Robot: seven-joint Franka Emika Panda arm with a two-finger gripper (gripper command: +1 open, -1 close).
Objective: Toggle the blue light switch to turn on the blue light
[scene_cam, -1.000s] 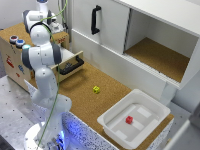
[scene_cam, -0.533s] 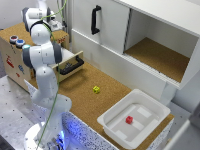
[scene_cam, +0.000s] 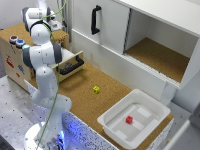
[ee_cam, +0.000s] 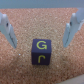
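Gripper (ee_cam: 39, 29) open, fingers spread wide, empty, hovering over a dark cube (ee_cam: 40, 51) marked "G" on a cork top. Not near the blue switch (scene_cam: 19, 43), which sits on the wooden box (scene_cam: 15, 65) just beside a red button (scene_cam: 13, 38), at the exterior view's left. Apparently untouched; whole press left to do. Cube seen only from the wrist; switch and drawer (scene_cam: 70, 65) only in the exterior view.

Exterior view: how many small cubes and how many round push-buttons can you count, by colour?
Yellow small cube on the cork surface: 1
Red small cube in the white plastic bin: 1
Blue-capped round push-button on the wooden box: 1
Red-capped round push-button beside it: 1
Turquoise round push-button beside the blue one: 1
Total: 5
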